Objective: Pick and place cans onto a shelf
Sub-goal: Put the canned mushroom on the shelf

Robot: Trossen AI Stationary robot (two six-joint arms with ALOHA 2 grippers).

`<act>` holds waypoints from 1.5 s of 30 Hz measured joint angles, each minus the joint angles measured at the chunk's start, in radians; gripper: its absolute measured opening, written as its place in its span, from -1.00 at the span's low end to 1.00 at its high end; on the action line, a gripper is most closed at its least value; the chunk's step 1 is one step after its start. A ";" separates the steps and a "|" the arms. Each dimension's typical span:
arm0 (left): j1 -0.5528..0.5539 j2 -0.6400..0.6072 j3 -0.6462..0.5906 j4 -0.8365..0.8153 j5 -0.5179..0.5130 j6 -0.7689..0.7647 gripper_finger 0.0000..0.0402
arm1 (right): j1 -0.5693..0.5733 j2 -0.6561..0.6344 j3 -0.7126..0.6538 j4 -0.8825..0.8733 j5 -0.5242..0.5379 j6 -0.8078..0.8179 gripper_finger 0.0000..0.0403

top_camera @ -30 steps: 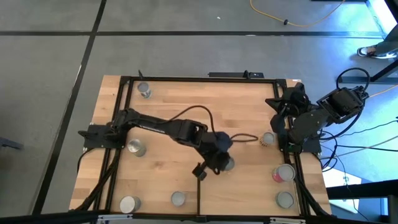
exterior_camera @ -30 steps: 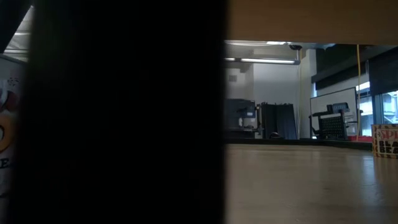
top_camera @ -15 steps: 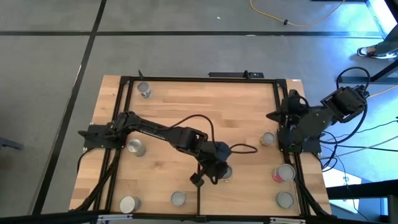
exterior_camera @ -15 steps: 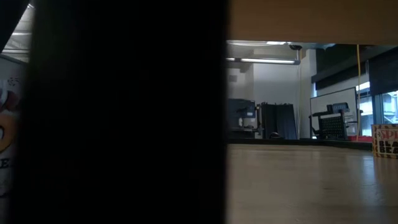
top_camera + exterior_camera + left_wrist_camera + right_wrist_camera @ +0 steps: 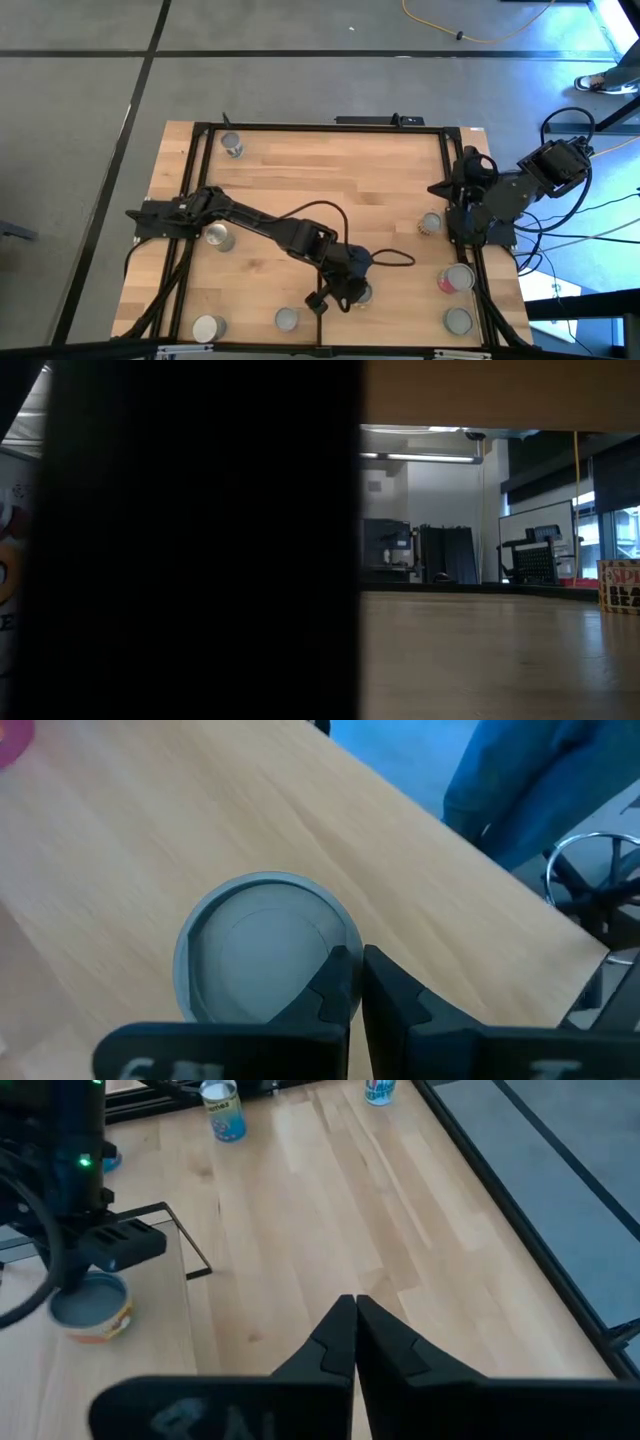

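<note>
left pincer (image 5: 355, 982) hangs pinched shut, holding nothing, just over a grey-topped can (image 5: 262, 960) on the surface (image 5: 330, 175).

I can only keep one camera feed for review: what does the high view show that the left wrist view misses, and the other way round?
Only the high view shows the whole table, both arms, the right pincer waiting shut at the right edge, and the scattered cans, including the red-pink labelled can.

Only the left wrist view shows the left pincer fingers pressed together, shut, at the rim of a grey-topped can.

Both show that can and the left pincer over it near the table's front.
</note>
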 joint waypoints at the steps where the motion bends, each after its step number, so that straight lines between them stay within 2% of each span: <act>1: 0.000 -0.001 0.000 0.003 -0.001 0.000 -0.99 | 0.000 0.000 0.000 0.000 0.000 0.001 -0.95; 10: 0.000 -0.001 0.000 0.003 -0.013 0.000 -0.84 | 0.000 0.000 0.000 0.001 0.000 0.005 -0.95; 24: -0.009 -0.001 0.000 0.012 -0.048 0.009 -0.81 | 0.000 0.000 0.000 0.009 0.000 0.006 -0.95; 38: -0.046 -0.007 0.000 0.012 -0.135 0.019 -0.77 | 0.000 0.000 0.000 0.009 0.000 0.007 -0.95; 45: -0.053 -0.059 0.001 -0.031 -0.252 0.061 -0.77 | 0.000 0.000 0.000 0.014 0.000 0.007 -0.95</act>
